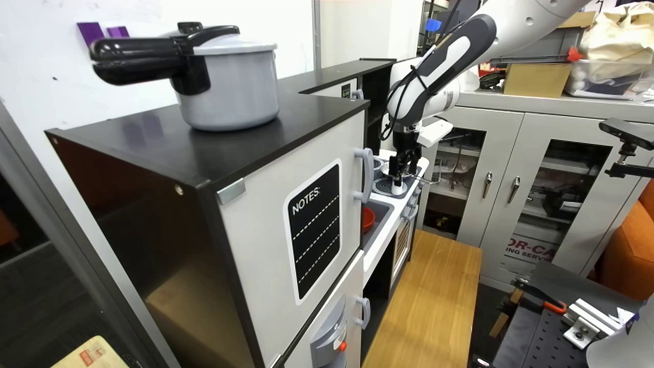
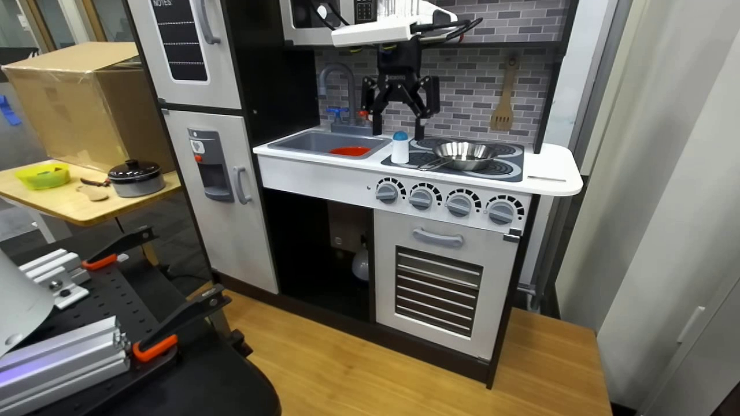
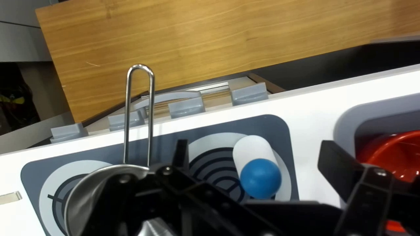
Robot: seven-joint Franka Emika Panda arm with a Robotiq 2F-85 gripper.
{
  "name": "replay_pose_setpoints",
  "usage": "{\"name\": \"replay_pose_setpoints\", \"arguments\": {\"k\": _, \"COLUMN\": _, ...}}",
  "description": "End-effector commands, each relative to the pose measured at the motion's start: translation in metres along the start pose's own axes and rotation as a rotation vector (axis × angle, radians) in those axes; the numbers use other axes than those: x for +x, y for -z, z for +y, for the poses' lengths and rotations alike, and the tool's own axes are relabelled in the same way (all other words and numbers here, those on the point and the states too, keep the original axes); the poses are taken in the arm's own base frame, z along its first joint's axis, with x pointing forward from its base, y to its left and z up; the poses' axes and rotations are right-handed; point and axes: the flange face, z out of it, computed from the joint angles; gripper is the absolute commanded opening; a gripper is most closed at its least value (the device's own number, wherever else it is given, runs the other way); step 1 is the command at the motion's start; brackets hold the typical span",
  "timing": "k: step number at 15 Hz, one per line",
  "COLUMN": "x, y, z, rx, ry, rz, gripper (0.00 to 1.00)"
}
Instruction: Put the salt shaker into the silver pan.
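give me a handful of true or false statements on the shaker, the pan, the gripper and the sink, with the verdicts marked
1. The salt shaker and the silver pan are both on the stove top. True.
2. The gripper is open. True.
3. The salt shaker is red all over. False: it is white with a blue top.
4. A red bowl is in the sink. True.
5. The salt shaker lies on its side inside the silver pan. False: it stands upright, outside the silver pan.
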Motion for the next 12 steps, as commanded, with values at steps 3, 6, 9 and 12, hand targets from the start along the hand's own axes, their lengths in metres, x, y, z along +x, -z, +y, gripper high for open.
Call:
{"name": "replay_pose_setpoints", "arguments": {"k": 3, "x": 0.009, "y": 0.003, "z": -0.009, "rx": 0.026, "ry": 0.038, "rz": -0.004, "gripper": 1.0}}
{"name": "replay_pose_setpoints", "arguments": {"k": 6, "x": 0.008, "y": 0.003, "z": -0.016, "rx": 0.007, "ry": 0.033, "rz": 0.005, "gripper": 1.0}}
{"name": "replay_pose_setpoints", "arguments": {"k": 9, "x": 0.008, "y": 0.003, "z": -0.015, "rx": 0.007, "ry": 0.035, "rz": 0.005, "gripper": 1.0}}
{"name": "replay_pose_setpoints", "arguments": {"k": 12, "x": 0.008, "y": 0.003, "z": -0.015, "rx": 0.007, "ry": 0.035, "rz": 0.005, "gripper": 1.0}}
